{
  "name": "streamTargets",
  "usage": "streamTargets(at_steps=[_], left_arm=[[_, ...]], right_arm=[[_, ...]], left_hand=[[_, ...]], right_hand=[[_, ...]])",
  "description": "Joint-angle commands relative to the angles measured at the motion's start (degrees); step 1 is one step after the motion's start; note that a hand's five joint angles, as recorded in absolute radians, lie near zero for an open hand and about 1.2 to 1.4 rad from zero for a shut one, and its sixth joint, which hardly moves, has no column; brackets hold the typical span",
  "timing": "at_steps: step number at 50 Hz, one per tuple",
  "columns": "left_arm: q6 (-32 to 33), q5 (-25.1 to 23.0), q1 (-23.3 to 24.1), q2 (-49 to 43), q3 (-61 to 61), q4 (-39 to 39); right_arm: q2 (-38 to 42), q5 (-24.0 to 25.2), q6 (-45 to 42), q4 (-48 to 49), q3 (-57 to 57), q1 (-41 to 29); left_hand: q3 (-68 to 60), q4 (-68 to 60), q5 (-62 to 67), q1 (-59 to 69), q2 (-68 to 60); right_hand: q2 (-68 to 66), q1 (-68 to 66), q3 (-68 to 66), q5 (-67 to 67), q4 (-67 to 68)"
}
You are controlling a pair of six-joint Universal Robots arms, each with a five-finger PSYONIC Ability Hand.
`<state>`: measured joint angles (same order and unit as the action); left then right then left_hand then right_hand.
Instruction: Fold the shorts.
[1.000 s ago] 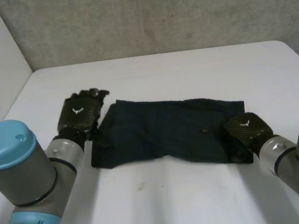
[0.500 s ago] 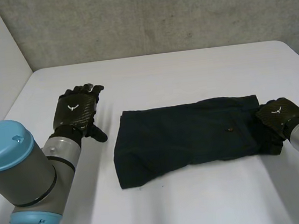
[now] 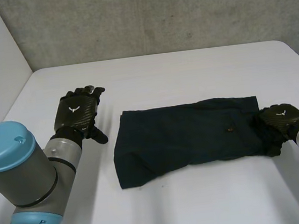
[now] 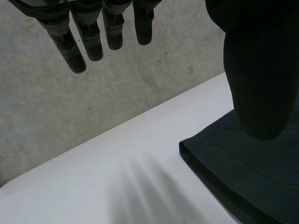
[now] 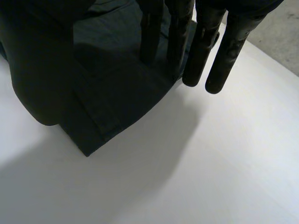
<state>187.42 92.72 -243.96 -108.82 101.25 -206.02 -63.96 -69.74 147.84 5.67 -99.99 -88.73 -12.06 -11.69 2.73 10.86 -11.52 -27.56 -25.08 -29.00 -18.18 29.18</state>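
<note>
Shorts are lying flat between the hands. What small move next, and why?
Probably slide the left hand across to the left end of the shorts. It is open over bare table, apart from the cloth, while the right hand, fingers straight, is at the right end. Both ends likely need a hold before folding.

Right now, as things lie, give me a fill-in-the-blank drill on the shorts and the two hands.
The dark shorts lie on a ___ table. Beside the shorts and apart from them, with its fingers straight, is the ___. At one end of the shorts is the ___.
Missing words: white; left hand; right hand.
</note>
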Motion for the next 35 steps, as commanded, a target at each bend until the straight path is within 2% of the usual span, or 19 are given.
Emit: streamTargets(at_steps=[1,3,13,20,24,25,29,35], left_arm=[[0.1,0.0,0.0,-0.1,0.0,0.0],[0.1,0.0,0.0,-0.1,0.0,0.0],[0.1,0.0,0.1,0.3,0.1,0.0],[0.1,0.0,0.0,0.5,-0.1,0.0],[0.2,0.0,0.0,0.7,-0.2,0.0],[0.2,0.1,0.1,0.9,-0.3,0.0],[0.2,0.1,0.1,2.2,-0.5,0.0],[0.3,0.1,0.1,3.8,-1.2,0.0]], right_arm=[[0.9,0.7,0.3,0.1,0.4,-0.2],[0.9,0.7,0.3,0.1,0.7,-0.2],[-2.4,-3.5,-2.5,-0.5,2.8,2.9],[-7.0,-7.3,-13.9,-4.0,7.3,1.0],[-7.1,-8.0,-20.0,-4.4,11.7,-11.0],[-6.9,-7.7,-21.8,-4.3,13.7,-16.5],[-5.9,-7.1,-25.7,-4.7,16.7,-27.2],[-1.3,-3.7,-32.3,-4.9,16.1,-39.0]], left_hand=[[0.2,-0.2,-0.8,1.0,-0.4],[0.2,-0.2,-0.8,1.0,-0.4],[0.2,-0.2,-0.8,1.0,-0.4],[0.3,0.0,-1.0,0.9,-0.2],[0.3,0.0,-1.0,0.9,-0.2],[0.3,0.0,-1.0,0.9,-0.2],[0.3,0.0,-1.0,0.9,-0.2],[0.5,0.1,-1.2,0.7,0.0]], right_hand=[[-35.4,-37.9,-34.0,-34.8,33.8],[-52.4,-54.8,-50.9,-51.7,50.7],[-52.4,-54.9,-51.0,-51.8,50.8],[-52.4,-54.9,-51.0,-51.8,50.8],[-52.4,-54.9,-51.0,-51.8,50.8],[-52.4,-54.9,-51.0,-51.8,50.8],[-52.4,-54.9,-51.0,-51.8,50.8],[-52.4,-54.9,-51.0,-51.8,50.8]])
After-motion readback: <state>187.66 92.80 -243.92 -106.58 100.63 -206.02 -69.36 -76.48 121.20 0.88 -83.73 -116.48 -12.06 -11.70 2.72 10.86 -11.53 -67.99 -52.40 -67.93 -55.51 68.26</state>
